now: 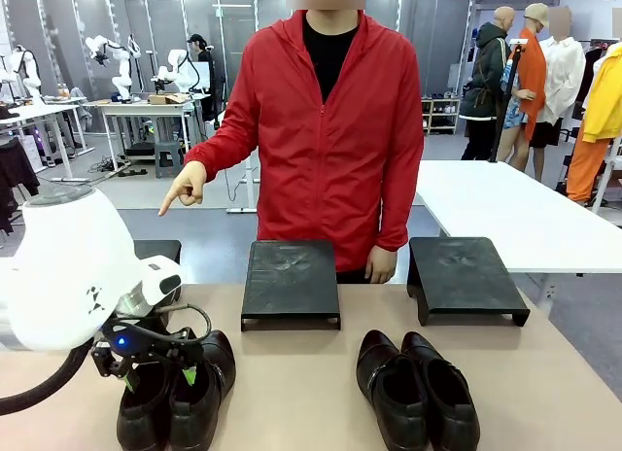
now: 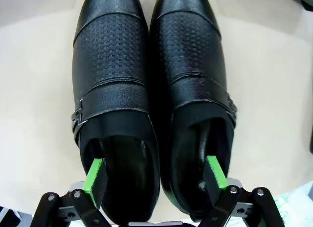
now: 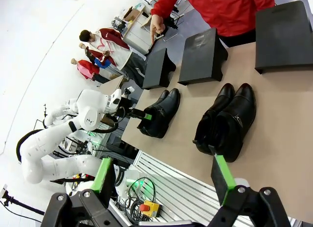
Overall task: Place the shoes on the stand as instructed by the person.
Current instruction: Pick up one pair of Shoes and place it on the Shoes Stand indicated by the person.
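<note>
Left claw [image 2: 154, 172] (spread wide) sits over the left shoes [image 2: 111, 65].

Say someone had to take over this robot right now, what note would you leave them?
Left gripper: open, a finger over each opening of the left pair, nothing gripped yet.
Right gripper: open, empty, off to the side of the table.
Right pair: on the table, untouched.
Person's hand points toward the left stand.
Done: no shoe on any stand.
Left: grip the left pair, set it on that stand; then the right pair as told.
</note>
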Controlling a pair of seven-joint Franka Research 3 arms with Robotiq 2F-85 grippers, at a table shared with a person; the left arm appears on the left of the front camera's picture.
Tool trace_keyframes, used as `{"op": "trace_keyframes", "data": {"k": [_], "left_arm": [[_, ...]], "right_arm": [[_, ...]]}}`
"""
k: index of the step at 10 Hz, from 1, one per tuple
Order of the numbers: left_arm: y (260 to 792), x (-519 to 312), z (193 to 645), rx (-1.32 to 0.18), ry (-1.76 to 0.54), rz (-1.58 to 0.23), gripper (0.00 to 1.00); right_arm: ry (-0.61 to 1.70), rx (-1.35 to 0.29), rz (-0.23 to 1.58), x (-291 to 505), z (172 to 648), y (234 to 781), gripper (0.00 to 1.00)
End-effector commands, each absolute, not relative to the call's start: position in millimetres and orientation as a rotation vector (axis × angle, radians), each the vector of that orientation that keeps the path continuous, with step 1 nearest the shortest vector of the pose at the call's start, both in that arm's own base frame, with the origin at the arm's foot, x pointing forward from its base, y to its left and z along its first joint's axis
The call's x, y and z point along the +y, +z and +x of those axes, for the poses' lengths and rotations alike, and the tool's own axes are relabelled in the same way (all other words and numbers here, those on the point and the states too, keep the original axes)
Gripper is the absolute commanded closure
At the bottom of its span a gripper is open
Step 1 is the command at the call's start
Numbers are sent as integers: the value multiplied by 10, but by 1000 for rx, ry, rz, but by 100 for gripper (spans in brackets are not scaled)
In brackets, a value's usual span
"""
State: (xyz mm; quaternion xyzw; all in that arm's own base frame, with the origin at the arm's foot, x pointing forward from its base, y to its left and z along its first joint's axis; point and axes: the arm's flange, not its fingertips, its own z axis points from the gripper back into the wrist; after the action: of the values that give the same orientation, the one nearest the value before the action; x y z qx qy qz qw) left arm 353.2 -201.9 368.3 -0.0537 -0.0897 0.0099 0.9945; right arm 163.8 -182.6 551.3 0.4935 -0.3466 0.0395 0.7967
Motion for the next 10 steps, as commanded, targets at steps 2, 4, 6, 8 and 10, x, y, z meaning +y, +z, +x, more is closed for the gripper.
{"op": "trace_keyframes", "data": {"k": [2,4,6,8,10], "left_arm": [[3446,-2027,3505,-195,43,-102,0],[3377,-2063,3477,-187,32,-112,38],[3354,-2103,3469,-187,18,-105,98],[3357,-2120,3459,-183,13,-107,100],[3366,-2125,3467,-184,10,-105,100]], "right_arm": [[103,-761,1059,-1836,1637,5530,0],[103,-761,1059,-1836,1637,5530,0],[103,-761,1059,-1836,1637,5530,0],[103,-761,1059,-1836,1637,5530,0],[103,-761,1059,-1836,1637,5530,0]]}}
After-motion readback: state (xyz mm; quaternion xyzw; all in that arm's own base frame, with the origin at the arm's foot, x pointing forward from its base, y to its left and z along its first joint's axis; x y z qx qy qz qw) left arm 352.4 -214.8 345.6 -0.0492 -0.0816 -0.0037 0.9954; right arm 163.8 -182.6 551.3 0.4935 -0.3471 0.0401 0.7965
